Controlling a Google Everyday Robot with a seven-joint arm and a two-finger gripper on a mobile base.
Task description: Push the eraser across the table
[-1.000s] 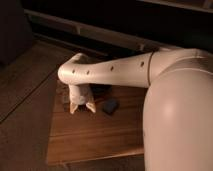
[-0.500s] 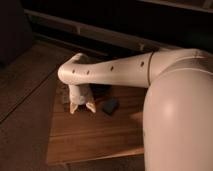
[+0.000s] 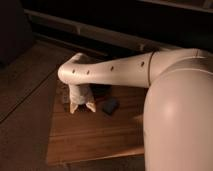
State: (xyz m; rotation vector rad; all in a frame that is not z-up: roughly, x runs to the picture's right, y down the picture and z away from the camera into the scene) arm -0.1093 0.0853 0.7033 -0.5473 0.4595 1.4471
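Saw wooden table (image 3: 90, 142) on dim floor (image 3: 22, 117), dark wall (image 3: 125, 17) behind. Found gripper (image 3: 83, 110) high over table's far-left part, fingers (image 3: 75, 106) apart, holding nothing. Made out eraser (image 3: 103, 90) as dark block just right of gripper, below arm (image 3: 110, 70).

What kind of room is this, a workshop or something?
Probably a dim indoor test space: a plank table on a plain floor, a white robot arm over it, its open end effector pointing down at the tabletop.

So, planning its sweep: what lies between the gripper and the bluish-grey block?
Only bare table, camera view; the open gripper hangs high beside the block.
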